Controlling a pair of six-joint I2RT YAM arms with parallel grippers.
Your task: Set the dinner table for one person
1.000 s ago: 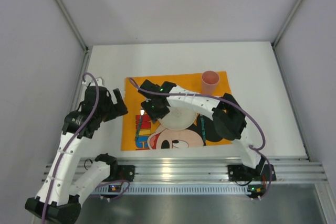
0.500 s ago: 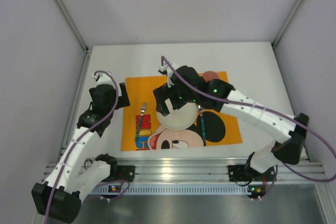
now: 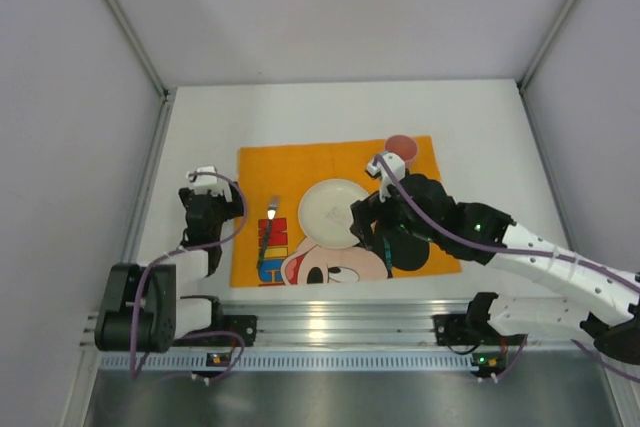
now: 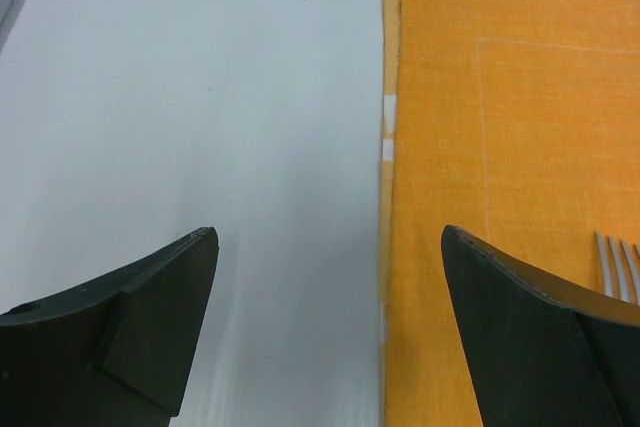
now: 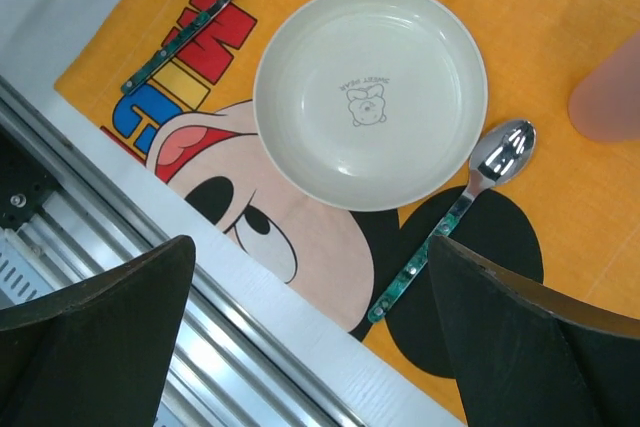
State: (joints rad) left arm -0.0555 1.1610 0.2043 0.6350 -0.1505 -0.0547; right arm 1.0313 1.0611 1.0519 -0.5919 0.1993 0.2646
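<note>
The white dinner table (image 3: 480, 137) carries an orange Mickey Mouse cloth (image 3: 300, 167). On the cloth lie a cream plate (image 3: 333, 211), a green-handled fork (image 3: 267, 234) to its left and a pink cup (image 3: 400, 148) at the far right corner. In the right wrist view the plate (image 5: 370, 97), the fork (image 5: 200, 22), a green-handled spoon (image 5: 455, 217) and the cup (image 5: 610, 97) all rest apart. My right gripper (image 5: 310, 247) is open and empty above the plate's right edge; it also shows in the top view (image 3: 372, 230). My left gripper (image 4: 328, 237) is open and empty over the cloth's left edge.
The ridged aluminium rail (image 3: 350, 322) runs along the table's near edge, also in the right wrist view (image 5: 120, 277). Grey walls and frame posts (image 3: 125, 22) enclose the table on three sides. Fork tines (image 4: 620, 257) show at the right in the left wrist view.
My right arm has drawn back up and to the right, uncovering most of the plate. My left arm has folded down toward its base beside the cloth's left edge.
</note>
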